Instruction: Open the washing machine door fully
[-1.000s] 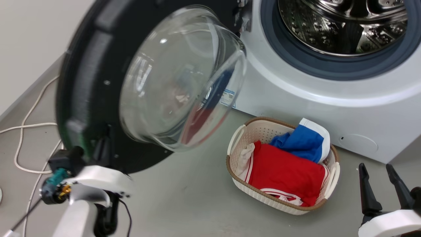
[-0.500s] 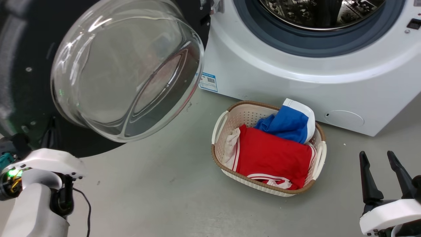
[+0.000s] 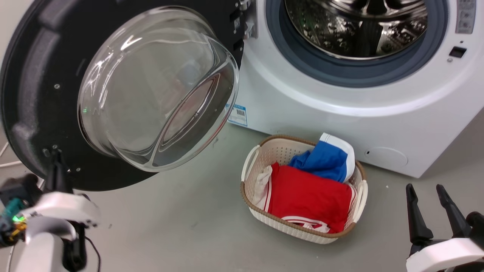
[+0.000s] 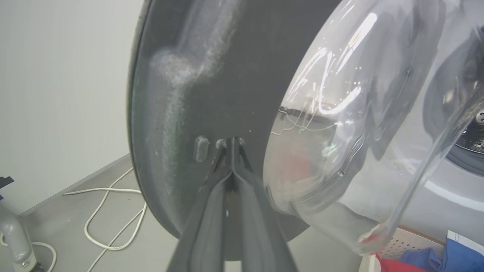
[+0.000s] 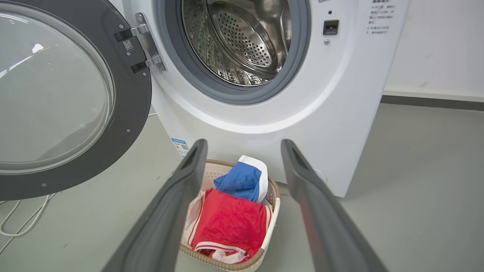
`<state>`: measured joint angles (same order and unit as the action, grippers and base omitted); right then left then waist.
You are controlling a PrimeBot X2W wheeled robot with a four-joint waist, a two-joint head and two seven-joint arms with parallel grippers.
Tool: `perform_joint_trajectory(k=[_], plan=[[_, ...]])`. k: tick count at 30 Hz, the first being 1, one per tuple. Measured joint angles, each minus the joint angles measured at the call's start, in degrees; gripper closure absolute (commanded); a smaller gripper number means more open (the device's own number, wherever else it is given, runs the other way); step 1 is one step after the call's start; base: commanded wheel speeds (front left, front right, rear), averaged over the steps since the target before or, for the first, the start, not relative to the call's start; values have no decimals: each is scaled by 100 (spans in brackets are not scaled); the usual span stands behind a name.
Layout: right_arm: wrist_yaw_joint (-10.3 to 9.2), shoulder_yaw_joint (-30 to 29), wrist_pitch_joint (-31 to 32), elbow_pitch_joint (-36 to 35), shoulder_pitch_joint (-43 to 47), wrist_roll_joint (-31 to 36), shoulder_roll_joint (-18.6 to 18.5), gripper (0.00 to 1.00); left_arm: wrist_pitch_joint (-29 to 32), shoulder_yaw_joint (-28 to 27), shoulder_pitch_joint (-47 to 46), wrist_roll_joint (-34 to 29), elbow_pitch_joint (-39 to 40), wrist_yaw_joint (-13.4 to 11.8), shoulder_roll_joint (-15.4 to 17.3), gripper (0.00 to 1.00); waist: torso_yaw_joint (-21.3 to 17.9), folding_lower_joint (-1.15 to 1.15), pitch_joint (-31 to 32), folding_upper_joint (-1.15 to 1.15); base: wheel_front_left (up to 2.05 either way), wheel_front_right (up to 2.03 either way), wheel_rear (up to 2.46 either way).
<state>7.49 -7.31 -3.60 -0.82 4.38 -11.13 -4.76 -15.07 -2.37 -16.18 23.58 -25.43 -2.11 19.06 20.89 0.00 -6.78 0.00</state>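
Observation:
The washing machine door (image 3: 34, 94) stands swung out to the left of the white machine, its clear glass bowl (image 3: 159, 87) bulging toward me. The steel drum (image 3: 355, 26) is exposed. My left gripper (image 3: 56, 162) is shut with nothing between its fingers, and its tips rest on the door's black inner face near the lower rim. In the left wrist view the closed left gripper (image 4: 230, 142) touches the door (image 4: 181, 94) beside the bowl. My right gripper (image 3: 429, 194) stands open at the lower right, away from the door. The right wrist view shows the door (image 5: 130, 94) and the right gripper (image 5: 242, 151).
A cream laundry basket (image 3: 253, 158) with red and blue clothes sits on the grey floor in front of the machine (image 3: 340, 117). White cables (image 4: 102, 211) lie on the floor behind the door, near the wall. A small round white flap (image 3: 387, 156) is low on the machine.
The head camera has shifted. The door has swung further away from the drum opening, with my left gripper staying at its lower inner face. The right gripper holds its pose.

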Motion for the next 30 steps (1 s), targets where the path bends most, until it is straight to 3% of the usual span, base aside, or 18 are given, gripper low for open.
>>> perform_joint_trajectory(k=[11,20,22,24,30], plan=[[0,26,-294,108,261,-41,131,0,271,497,1646,-424,1868,-243,-437,100,-126,-1,630,0,0,0,0],[0,77,-310,1,277,127,160,0,766,1220,1890,-657,2564,-158,-648,100,-499,-1,767,0,0,0,0],[0,116,-292,-24,271,177,162,0,813,1336,1888,-681,2594,-146,-699,58,-641,-1,783,0,0,0,0],[1,162,-242,-53,263,255,168,0,844,1441,1872,-724,2592,-133,-727,0,-806,-1,796,0,0,0,0],[1,280,-131,-100,241,334,64,0,849,1582,1778,-804,2502,-135,-753,0,-1275,-1,829,0,0,0,0]])
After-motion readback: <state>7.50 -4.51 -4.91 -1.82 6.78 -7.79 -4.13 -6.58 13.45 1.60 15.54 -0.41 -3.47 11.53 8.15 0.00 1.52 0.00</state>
